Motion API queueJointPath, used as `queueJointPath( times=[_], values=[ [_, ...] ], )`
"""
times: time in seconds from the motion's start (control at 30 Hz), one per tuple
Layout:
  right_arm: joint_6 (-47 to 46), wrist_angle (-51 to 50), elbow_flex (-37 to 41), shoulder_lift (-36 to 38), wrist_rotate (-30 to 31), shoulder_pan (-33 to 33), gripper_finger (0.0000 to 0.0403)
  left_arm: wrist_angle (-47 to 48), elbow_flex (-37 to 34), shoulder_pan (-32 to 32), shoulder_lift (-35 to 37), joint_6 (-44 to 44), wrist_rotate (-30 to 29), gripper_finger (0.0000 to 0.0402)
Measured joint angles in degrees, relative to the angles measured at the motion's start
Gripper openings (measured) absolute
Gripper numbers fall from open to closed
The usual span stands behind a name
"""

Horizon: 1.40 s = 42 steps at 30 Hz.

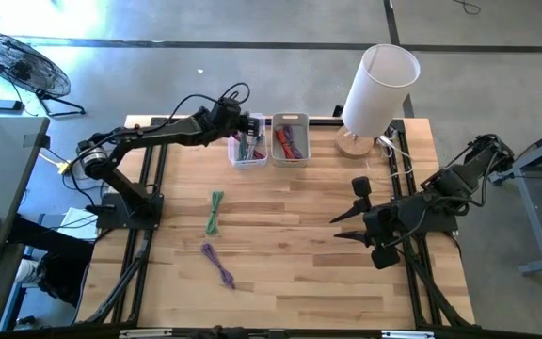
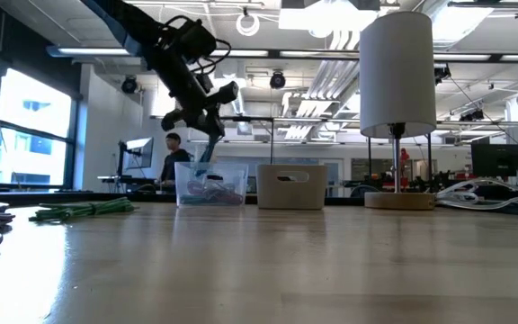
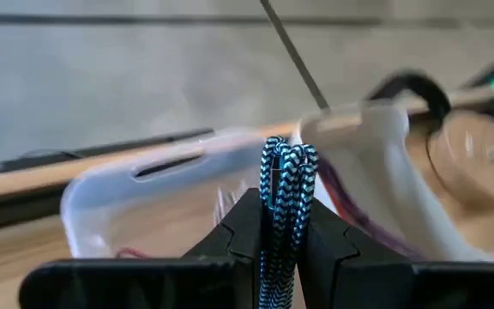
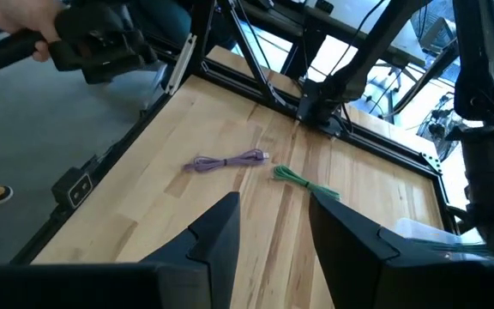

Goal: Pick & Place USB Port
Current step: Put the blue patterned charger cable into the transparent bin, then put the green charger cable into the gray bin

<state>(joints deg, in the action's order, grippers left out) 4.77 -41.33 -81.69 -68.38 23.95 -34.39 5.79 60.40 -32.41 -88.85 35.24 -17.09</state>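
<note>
USB cable (image 3: pixel 283 193), blue-black braided, sits pinched between the left gripper (image 1: pixel 244 125) fingers (image 3: pixel 238 225), held above the clear bin (image 1: pixel 248 141) at the table's (image 1: pixel 299 282) far edge. We see the left arm stretched from its base toward that bin, wrist angled down in the low view. Cable's long axis runs along the fingers, folded loop end sticking out past the tips. Going right: green cable (image 1: pixel 215 211) and purple cable (image 1: pixel 218 265) lie loose on the wood, then the white bin (image 1: pixel 290 138), then the lamp (image 1: pixel 377 89). Right gripper (image 1: pixel 346 226) waits high near the table's right side, jaws parted, holding nothing (right wrist view shows wood between them).
</note>
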Motion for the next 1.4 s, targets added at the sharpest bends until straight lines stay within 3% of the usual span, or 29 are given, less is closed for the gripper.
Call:
queueJointPath(
  times=[0.1, 0.37, 0.57, 0.67, 0.83, 0.9, 0.97, 1.07, 1.17, 1.3, 1.4],
  values=[
    [0.0, 0.0, 0.0, 0.0, -0.1, 0.3, 0.0133, -3.6, -0.2, -0.8, -1.0, -2.9, 4.4, 0.0049],
    [-0.3, -0.1, 0.0, 0.0, -0.2, 0.3, 0.0133, -4.0, -0.1, -1.0, -1.4, -0.7, 5.1, 0.0141],
    [-0.5, -0.4, 0.0, 0.0, -0.3, 0.3, 0.0133, -5.5, -0.1, -1.0, -1.5, -0.5, 4.9, 0.0149],
    [-1.6, -0.8, 0.0, 0.0, -0.3, 0.3, 0.0133, -10.9, -0.1, -1.0, -1.1, -1.8, 6.7, 0.015],
    [-2.4, -2.6, 0.0, 0.0, -0.5, 0.2, 0.0133, -32.6, -0.1, -1.2, 1.3, -13.1, 16.3, 0.0151],
    [-3.3, -2.8, 0.0, 0.0, -0.5, 0.2, 0.0133, -39.8, -0.1, -2.4, 3.3, -17.9, 24.5, 0.0151],
    [-3.3, -3.3, 0.0, 0.0, -0.7, 0.2, 0.0133, -41.2, 0.8, -4.1, 6.4, -21.2, 33.9, 0.0147],
    [-3.5, -3.5, 0.0, 0.0, -2.2, 0.2, 0.0133, -33.6, 3.3, -6.5, 12.3, -24.8, 46.3, 0.0129],
    [-3.4, -3.5, 0.0, 0.0, -2.7, 0.2, 0.0133, -20.5, 7.2, -6.8, 18.5, -32.2, 53.1, 0.0105],
    [-3.4, -3.5, 0.0, 0.0, -2.7, 0.2, 0.0133, 1.8, 14.1, -5.8, 25.1, -43.6, 55.3, 0.0076],
    [-3.4, -3.5, 0.0, 0.0, -2.7, 0.2, 0.0133, 20.0, 20.6, -4.5, 28.2, -50.4, 52.9, 0.0061]
  ],
)
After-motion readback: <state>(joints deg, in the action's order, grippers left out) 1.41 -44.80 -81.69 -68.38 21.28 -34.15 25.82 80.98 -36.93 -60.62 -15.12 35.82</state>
